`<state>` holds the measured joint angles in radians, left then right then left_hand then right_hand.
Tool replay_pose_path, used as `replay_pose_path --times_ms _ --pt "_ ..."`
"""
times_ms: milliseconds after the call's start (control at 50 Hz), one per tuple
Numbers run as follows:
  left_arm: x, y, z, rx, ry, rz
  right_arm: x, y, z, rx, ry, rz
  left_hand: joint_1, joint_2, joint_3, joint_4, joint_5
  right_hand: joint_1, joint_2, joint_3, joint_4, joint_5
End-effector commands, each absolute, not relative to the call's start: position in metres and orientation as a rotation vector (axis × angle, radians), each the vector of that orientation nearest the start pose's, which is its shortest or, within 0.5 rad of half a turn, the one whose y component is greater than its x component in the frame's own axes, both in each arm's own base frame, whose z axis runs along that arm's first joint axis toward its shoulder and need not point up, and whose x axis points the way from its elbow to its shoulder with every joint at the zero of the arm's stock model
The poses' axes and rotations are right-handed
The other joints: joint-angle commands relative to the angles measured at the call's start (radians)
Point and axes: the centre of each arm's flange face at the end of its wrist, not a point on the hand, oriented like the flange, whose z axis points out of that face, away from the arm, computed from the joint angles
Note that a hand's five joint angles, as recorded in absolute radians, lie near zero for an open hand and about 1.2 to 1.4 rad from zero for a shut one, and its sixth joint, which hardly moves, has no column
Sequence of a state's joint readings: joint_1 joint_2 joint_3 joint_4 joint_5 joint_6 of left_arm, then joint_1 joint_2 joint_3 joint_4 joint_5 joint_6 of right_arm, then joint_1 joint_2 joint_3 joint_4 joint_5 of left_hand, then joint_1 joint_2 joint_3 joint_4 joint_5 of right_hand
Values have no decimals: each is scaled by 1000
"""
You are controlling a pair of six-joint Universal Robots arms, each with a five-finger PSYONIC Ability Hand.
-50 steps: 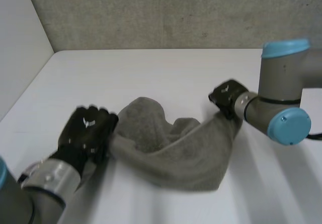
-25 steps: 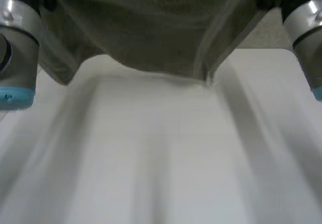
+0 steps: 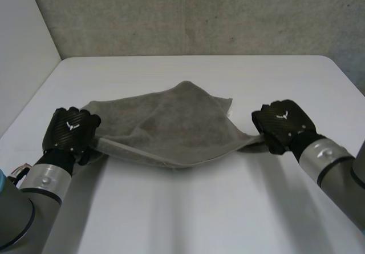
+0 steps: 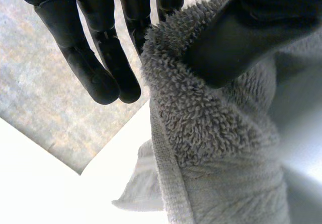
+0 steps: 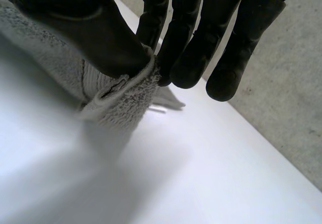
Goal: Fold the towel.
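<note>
White surface under a grey wall | towel stretched between the two hands, far part lying on the surface | left hand pinches one towel corner under its thumb | right hand pinches the opposite corner between thumb and fingers

the left hand and the right hand are black, with a small white mark on the back and thick, rounded fingers. the left wrist and the right wrist are smooth silver-grey tubes.
</note>
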<state>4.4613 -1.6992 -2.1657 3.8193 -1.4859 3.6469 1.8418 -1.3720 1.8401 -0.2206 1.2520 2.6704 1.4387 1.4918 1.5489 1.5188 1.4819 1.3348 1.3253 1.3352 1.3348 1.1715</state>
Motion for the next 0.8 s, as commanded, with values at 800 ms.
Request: replay_pose_path --times_ms 800 --pt "-199 -221 132 968 2075 -1947 175 -279 192 -675 2206 -2102 -647 -700 -757 -727 -865 61 71 61 61 50"
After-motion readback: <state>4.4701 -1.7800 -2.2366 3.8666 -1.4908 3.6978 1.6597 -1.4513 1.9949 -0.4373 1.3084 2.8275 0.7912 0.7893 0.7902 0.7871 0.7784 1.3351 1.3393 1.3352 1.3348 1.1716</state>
